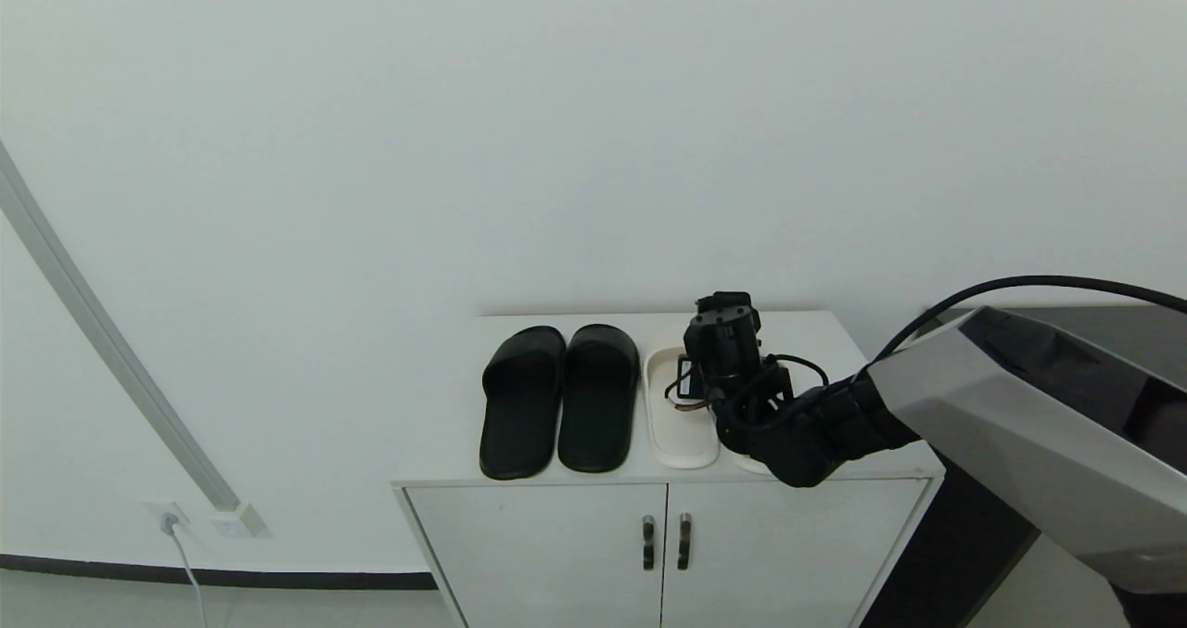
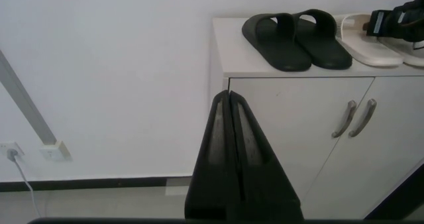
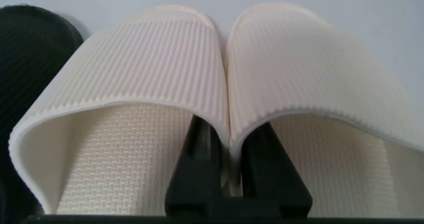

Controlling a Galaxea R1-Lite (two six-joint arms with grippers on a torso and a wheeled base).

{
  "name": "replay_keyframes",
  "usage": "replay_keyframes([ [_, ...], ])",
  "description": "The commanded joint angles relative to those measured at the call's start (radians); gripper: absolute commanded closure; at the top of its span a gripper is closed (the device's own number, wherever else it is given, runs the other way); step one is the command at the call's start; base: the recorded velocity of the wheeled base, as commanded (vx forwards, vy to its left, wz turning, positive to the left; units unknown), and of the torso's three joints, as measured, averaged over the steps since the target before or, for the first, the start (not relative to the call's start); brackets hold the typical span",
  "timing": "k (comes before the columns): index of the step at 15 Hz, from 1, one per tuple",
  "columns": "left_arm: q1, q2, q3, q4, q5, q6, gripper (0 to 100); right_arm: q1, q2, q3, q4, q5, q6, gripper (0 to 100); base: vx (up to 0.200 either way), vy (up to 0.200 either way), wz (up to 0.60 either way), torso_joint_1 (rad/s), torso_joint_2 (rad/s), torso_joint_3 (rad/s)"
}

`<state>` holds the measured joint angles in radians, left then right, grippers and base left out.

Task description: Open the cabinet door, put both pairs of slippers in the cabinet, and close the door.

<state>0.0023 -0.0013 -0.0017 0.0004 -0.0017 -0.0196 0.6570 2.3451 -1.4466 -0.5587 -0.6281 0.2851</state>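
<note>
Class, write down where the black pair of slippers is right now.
In the head view, the black slippers lie side by side on the cabinet top, left of the white slippers.

Ribbed cream slippers (image 3: 159,65), matt black slippers (image 1: 522,396), smooth white cabinet (image 1: 538,544), metal handles (image 1: 648,542)

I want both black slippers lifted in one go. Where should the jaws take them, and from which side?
Pinch the two neighbouring strap walls together, one jaw inside each slipper, coming from the heel end at the cabinet's front edge. The black slippers lie side by side, toes to the wall, so the arched straps open toward the front.
</note>
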Motion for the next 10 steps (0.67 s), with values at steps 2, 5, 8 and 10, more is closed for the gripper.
replay_keyframes([
  [2,0.001,0.001,0.000,0.000,0.000,0.000,100,0.009,-0.130,0.107,-0.007,-0.001,-0.024,100,0.000,0.000,0.00,0.000,0.00,0.000],
  [5,0.001,0.001,0.000,0.000,0.000,0.001,100,0.032,-0.311,0.272,-0.035,0.028,-0.064,100,0.000,0.000,0.00,0.000,0.00,0.000],
  [8,0.001,0.001,0.000,0.000,0.000,0.001,100,0.128,-0.629,0.584,-0.044,0.266,-0.129,100,0.000,0.000,0.00,0.000,0.00,0.000],
  [10,0.001,0.001,0.000,0.000,0.000,0.001,100,0.162,-0.756,0.721,-0.046,0.386,-0.142,100,0.000,0.000,0.00,0.000,0.00,0.000],
])
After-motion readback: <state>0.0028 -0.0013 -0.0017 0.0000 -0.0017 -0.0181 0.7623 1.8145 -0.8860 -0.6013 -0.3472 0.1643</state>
